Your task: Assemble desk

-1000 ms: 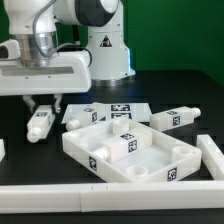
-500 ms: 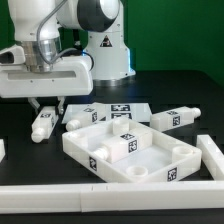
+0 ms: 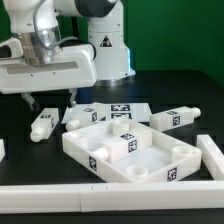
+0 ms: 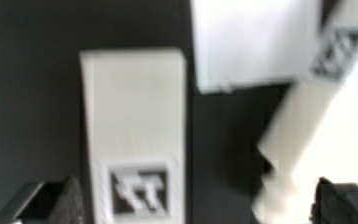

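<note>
The end effector (image 3: 50, 99) hangs at the exterior view's left with its fingers (image 4: 48, 203) spread wide, pinching nothing. Just below it a short white leg (image 3: 42, 124) lies on the dark counter (image 3: 25, 165). The leg's long axis runs near to far, and its far end leans slightly toward the exterior view's right. In the wrist view this leg (image 4: 137, 130) lies lengthwise between the fingers, tag up. The rimmed tabletop (image 3: 97, 164) rests mid-counter, open side up, at the exterior view's right of the leg.
</note>
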Robot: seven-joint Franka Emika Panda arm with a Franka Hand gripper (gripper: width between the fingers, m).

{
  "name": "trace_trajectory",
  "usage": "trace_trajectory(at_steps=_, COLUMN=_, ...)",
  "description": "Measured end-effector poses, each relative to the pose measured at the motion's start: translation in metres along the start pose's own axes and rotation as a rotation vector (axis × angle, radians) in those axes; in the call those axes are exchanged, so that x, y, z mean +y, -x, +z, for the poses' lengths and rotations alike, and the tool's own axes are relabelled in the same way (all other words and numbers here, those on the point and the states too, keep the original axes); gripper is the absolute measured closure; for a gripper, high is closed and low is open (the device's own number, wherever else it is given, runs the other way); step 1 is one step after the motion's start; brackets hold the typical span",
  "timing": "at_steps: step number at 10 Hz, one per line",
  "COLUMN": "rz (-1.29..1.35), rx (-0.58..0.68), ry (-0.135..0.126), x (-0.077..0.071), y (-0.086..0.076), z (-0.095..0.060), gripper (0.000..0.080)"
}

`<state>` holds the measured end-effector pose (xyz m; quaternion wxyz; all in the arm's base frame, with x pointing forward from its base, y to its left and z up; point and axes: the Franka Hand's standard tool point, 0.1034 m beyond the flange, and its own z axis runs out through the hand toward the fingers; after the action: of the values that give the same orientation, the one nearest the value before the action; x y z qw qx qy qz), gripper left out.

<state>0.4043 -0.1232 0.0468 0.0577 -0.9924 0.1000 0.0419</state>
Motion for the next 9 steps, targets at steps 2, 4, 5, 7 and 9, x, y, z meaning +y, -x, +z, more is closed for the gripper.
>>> trace_trajectory(at_steps=2, rz=0.217, rx=-0.056, ry=0.005, x=-0.055, y=-0.035, z=-0.015, gripper=0.0151)
trace_trajectory(at_steps=4, rz=0.260, rx=-0.062, ry=0.000, x=-0.064, y=-0.049, z=-0.009, gripper=0.0150)
trace_trajectory(at_steps=5, rz=0.253, rx=-0.062, ry=-0.001, x=-0.064, y=-0.048, z=-0.009, gripper=0.0150)
trace_trajectory(at_steps=7, rz=0.253, rx=-0.063, ry=0.000, x=-0.064, y=-0.048, z=-0.009, gripper=0.0150)
trace_trajectory(at_steps=9, rz=0.254, rx=-0.064, ry=0.000, x=-0.065, y=-0.048, z=-0.008, gripper=0.0150)
